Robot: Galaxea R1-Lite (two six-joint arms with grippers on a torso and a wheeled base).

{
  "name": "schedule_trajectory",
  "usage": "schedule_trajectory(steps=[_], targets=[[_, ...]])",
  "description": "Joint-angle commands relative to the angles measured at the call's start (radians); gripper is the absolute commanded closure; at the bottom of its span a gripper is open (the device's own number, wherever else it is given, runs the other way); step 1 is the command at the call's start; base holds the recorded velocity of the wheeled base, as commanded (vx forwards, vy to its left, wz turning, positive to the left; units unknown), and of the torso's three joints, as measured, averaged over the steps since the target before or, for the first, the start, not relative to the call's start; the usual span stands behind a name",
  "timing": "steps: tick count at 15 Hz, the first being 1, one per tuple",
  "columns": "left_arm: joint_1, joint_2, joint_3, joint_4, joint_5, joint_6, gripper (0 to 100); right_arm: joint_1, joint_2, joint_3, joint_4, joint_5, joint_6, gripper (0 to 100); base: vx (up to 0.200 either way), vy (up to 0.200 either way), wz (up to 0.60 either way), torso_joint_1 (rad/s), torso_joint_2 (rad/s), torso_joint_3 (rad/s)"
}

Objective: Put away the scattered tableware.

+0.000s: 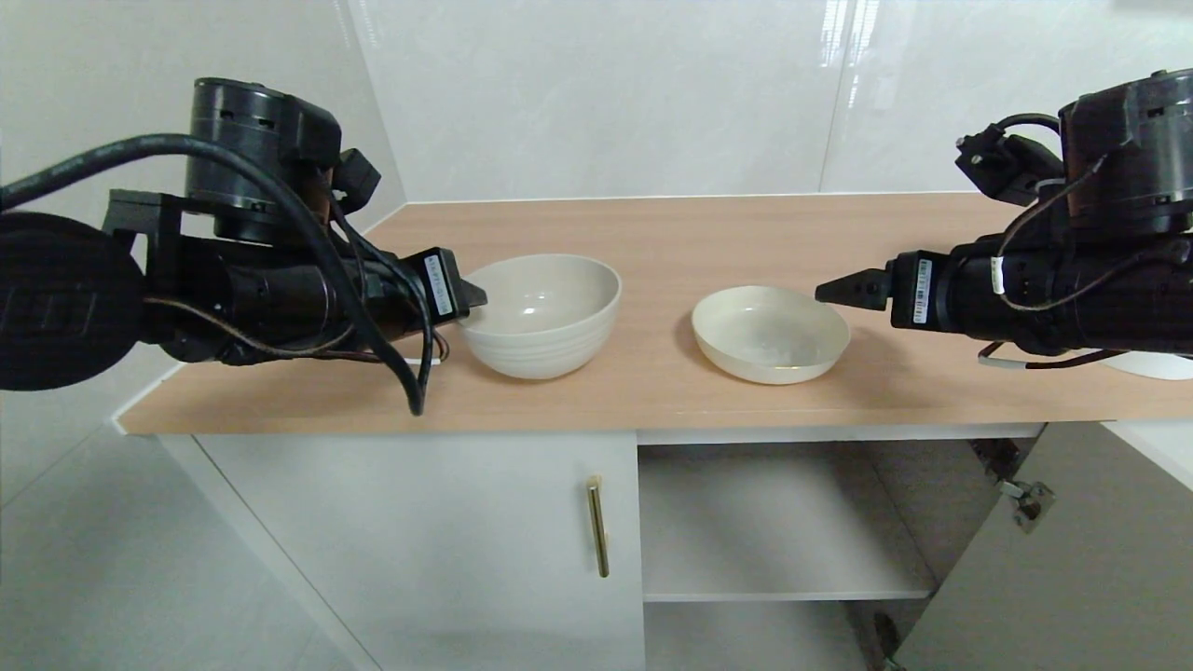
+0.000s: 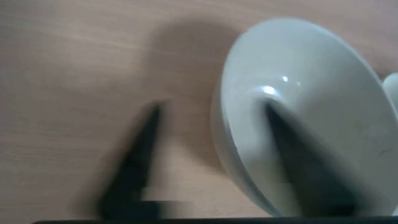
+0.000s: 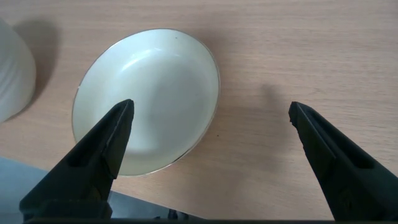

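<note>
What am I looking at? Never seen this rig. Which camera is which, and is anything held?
It is a two-armed robot at a wooden counter. The wide picture comes from its head camera. The other two come from a camera on each wrist, looking along that arm's fingers. On the counter stand a deep white bowl on the robot's left and a shallow cream dish to its right. The left end effector is open, one finger inside the bowl and one outside its wall. The right end effector is open beside the dish. Nothing is held. The cabinet below stands open.
</note>
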Motion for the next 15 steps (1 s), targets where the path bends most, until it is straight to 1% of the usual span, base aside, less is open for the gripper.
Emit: schedule_trajectory(steps=[1,3,6,7,9,10,15], targets=[[-0.010,-0.003,0.004,0.000,0.001,0.000,100,0.000,0.001,0.000,0.000,-0.001,0.000,0,0.000,0.000,0.00,0.000,0.00,0.000],[-0.011,-0.007,0.005,0.000,0.001,-0.002,100,0.000,0.007,0.000,0.002,-0.003,-0.001,0,0.000,0.000,0.00,0.000,0.00,0.000],[-0.011,-0.121,0.027,0.000,-0.003,0.000,100,0.000,0.035,-0.010,0.003,-0.026,-0.001,0,0.000,0.000,0.00,0.000,0.00,0.000],[-0.011,-0.145,0.031,0.000,-0.003,0.000,100,0.003,0.059,-0.013,0.003,-0.055,-0.001,0,0.000,0.000,0.00,0.000,0.00,0.000],[-0.011,-0.167,0.044,0.000,-0.005,0.001,100,0.030,0.111,-0.028,0.002,-0.145,0.000,0,0.000,0.000,0.00,0.000,0.00,0.000],[-0.011,-0.167,0.047,0.000,-0.005,0.000,100,0.038,0.124,-0.028,0.000,-0.164,0.000,0,0.000,0.000,0.00,0.000,0.00,0.000],[-0.019,-0.175,0.050,0.000,-0.005,0.000,100,0.043,0.131,-0.026,-0.014,-0.165,0.003,0,0.000,0.000,0.00,0.000,0.00,0.000]])
